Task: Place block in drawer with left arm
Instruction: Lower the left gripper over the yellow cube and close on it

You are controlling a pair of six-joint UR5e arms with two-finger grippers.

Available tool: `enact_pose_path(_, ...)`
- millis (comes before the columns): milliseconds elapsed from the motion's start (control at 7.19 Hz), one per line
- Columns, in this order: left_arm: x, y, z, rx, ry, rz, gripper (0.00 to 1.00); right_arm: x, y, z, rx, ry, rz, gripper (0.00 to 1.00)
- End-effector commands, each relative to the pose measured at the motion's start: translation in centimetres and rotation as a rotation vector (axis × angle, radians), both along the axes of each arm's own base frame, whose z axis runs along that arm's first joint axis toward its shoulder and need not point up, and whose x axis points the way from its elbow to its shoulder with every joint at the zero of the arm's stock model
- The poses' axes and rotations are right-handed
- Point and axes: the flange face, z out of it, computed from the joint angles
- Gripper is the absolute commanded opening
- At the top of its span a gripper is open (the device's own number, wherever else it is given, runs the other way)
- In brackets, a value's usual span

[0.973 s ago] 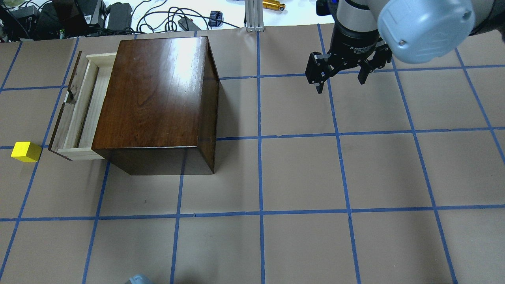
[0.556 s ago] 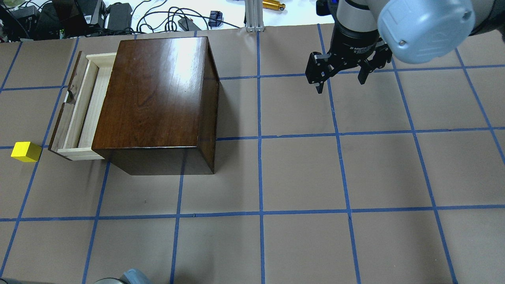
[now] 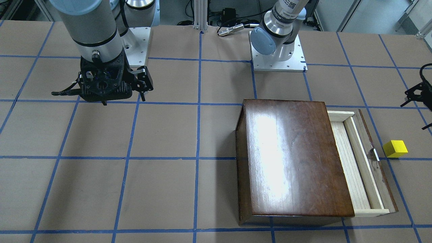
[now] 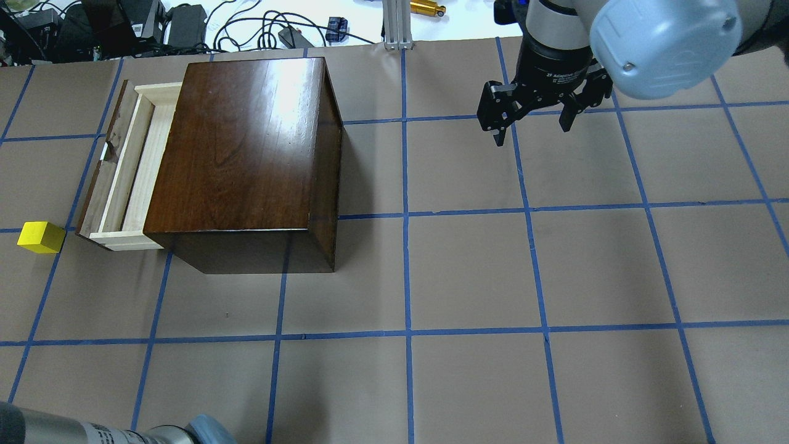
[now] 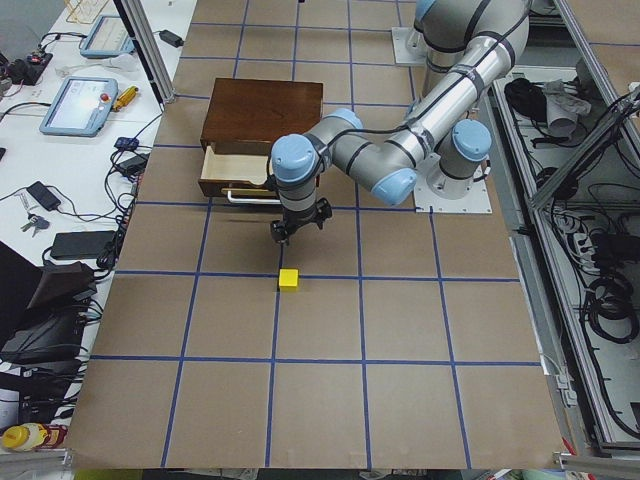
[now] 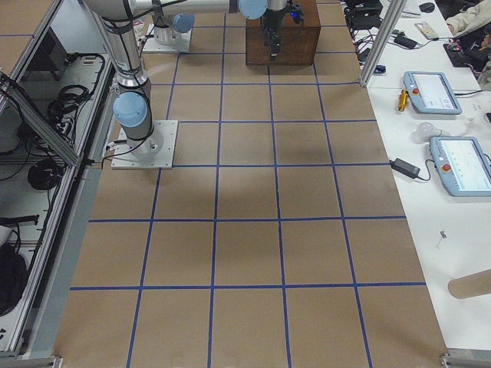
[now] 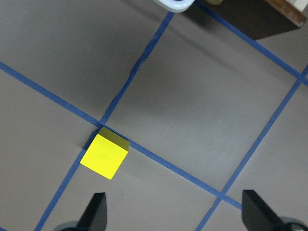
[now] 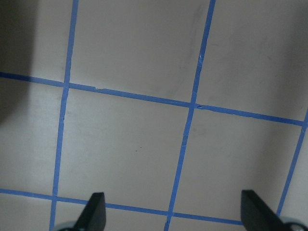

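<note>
Yellow and plain-faced, the small cube block (image 4: 40,237) rests on the brown paper-covered worktop (image 4: 468,271) at a crossing of blue tape lines. In the overhead view it is just left of the near corner of the shallow pale-wood drawer (image 4: 142,172), which stands partly pulled out of the glossy dark-brown wooden box (image 4: 246,142). The left arm's black two-finger hand (image 7: 177,214) hovers above the block with its fingers spread wide and nothing held. In the wrist view the block lies ahead of one fingertip (image 7: 98,209) rather than between the pair, and its faces sit at an angle to the line joining the fingertips. The approach likely calls for a sideways shift to centre the cube, a wrist turn to square the fingers to two opposite faces, and then a straight descent before closing. The exposed strip of drawer floor is narrow, so the carry should probably clear the dark front panel and lower well away from the box's edge. The right arm's hand (image 4: 532,126) hangs spread and empty, well apart at the far right.
</note>
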Motion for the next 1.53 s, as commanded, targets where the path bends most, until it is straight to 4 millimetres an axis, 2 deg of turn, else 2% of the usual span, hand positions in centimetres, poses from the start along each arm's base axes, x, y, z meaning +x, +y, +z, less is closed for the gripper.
enact_pose_path(0, 1.1, -0.9, -4.3, -0.026, -0.028, -0.201, 1.00, 0.0, 0.0, 0.0, 0.000, 0.000, -0.001, 1.00)
enact_pose_path(556, 2.6, -2.2, -9.5, -0.030, -0.024, -0.401, 1.00, 0.0, 0.0, 0.0, 0.000, 0.000, -0.001, 1.00)
enact_pose_path(973, 2.3, -1.2, -13.4, -0.070, -0.032, -0.391, 1.00, 0.0, 0.0, 0.0, 0.000, 0.000, 0.001, 1.00)
enact_pose_path(1390, 2.7, -1.3, -14.5, -0.068, -0.028, -0.396, 1.00, 0.0, 0.0, 0.0, 0.000, 0.000, 0.001, 1.00)
